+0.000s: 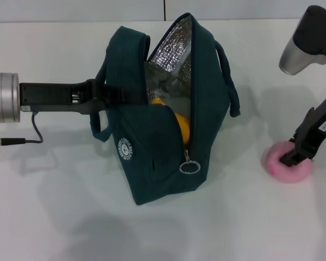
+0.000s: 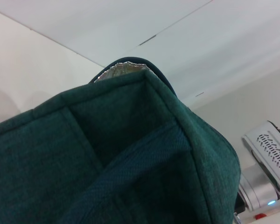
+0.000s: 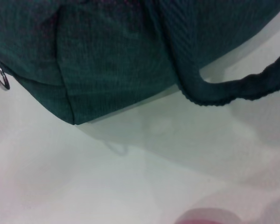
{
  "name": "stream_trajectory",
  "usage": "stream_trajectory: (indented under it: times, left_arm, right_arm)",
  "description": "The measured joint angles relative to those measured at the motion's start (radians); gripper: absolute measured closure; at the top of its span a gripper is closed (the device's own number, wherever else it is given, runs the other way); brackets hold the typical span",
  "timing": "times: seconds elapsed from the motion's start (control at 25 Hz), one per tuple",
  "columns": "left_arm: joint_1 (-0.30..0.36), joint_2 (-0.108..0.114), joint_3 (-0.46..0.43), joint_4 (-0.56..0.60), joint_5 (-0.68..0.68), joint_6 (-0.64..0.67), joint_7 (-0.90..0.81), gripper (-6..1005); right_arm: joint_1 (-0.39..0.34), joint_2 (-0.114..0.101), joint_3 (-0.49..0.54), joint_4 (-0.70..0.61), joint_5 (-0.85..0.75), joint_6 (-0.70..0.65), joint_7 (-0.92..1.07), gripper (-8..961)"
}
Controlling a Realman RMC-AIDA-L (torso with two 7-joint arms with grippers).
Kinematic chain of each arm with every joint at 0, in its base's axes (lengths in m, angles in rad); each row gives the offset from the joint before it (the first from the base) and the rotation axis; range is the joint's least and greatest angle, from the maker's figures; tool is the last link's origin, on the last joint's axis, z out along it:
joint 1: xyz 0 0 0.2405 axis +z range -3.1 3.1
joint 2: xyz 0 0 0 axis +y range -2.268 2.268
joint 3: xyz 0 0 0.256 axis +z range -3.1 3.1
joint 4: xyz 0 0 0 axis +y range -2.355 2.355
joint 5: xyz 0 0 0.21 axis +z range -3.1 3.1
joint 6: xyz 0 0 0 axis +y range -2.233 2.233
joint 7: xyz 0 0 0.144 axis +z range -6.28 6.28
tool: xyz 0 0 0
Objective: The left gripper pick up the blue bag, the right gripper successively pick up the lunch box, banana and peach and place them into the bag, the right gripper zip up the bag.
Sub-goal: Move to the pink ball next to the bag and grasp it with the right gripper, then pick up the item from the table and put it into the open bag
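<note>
Now | left claw [image 1: 111, 97] clamped on bag [image 1: 168, 163] | right claw [image 1: 296, 155] closing on peach [image 1: 280, 166], beside bag

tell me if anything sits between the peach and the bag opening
Nothing visible does. The peach lies on the table under the right gripper, right of the bag; bare table between them. The left gripper holds the bag's opening wide.

Open bag with fruit inside, peach off to the right

The dark teal bag [image 1: 168, 136] stands upright on the white surface [image 1: 70, 217], its zipper open to show silver foil lining and a yellow banana [image 1: 180, 126] inside; a metal ring pull [image 1: 189, 166] hangs in front. The pink peach [image 1: 285, 163] lies well apart on the right.
</note>
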State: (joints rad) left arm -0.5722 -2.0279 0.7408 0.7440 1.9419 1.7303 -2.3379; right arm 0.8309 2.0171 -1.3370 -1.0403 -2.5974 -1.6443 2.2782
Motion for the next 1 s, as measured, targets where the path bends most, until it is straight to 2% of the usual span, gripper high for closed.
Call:
stream_trajectory:
  times: [0.16, 0.32, 0.52, 0.64, 0.68, 0.72, 0.76, 0.92, 1.0]
  left_arm:
    - [0.001, 0.001, 0.001, 0.0, 0.0, 0.0, 0.0, 942]
    - [0.005, 0.001, -0.002, 0.0, 0.0, 0.0, 0.0, 942]
    - [0.007, 0.001, -0.002, 0.0, 0.0, 0.0, 0.005, 942]
    - [0.007, 0.0, -0.003, 0.0, 0.0, 0.0, 0.011, 942]
    - [0.007, 0.0, -0.003, 0.0, 0.0, 0.0, 0.011, 942]
    - [0.006, -0.001, -0.003, 0.0, 0.0, 0.0, 0.014, 942]
    - [0.006, -0.001, -0.003, 0.0, 0.0, 0.0, 0.014, 942]
    - [0.006, -0.003, -0.003, -0.004, 0.0, -0.002, 0.018, 942]
    - [0.003, -0.004, -0.003, -0.014, 0.001, -0.002, 0.019, 942]
  right_arm:
    - [-0.001, -0.002, 0.008, -0.024, 0.001, -0.009, -0.001, 560]
    - [-0.01, -0.006, 0.062, -0.074, 0.0, -0.016, 0.001, 688]
    - [-0.03, -0.008, 0.246, -0.155, 0.012, -0.026, -0.001, 719]
    - [-0.052, -0.007, 0.354, -0.233, 0.072, -0.026, -0.002, 737]
    - [-0.052, -0.007, 0.354, -0.233, 0.072, -0.026, -0.002, 746]
    - [-0.079, -0.01, 0.408, -0.283, 0.192, -0.018, -0.011, 754]
    - [-0.087, -0.011, 0.421, -0.295, 0.239, -0.015, -0.017, 763]
    - [-0.107, -0.02, 0.432, -0.31, 0.452, 0.003, -0.076, 795]
    - [-0.095, -0.015, 0.426, -0.301, 0.508, 0.019, -0.103, 811]
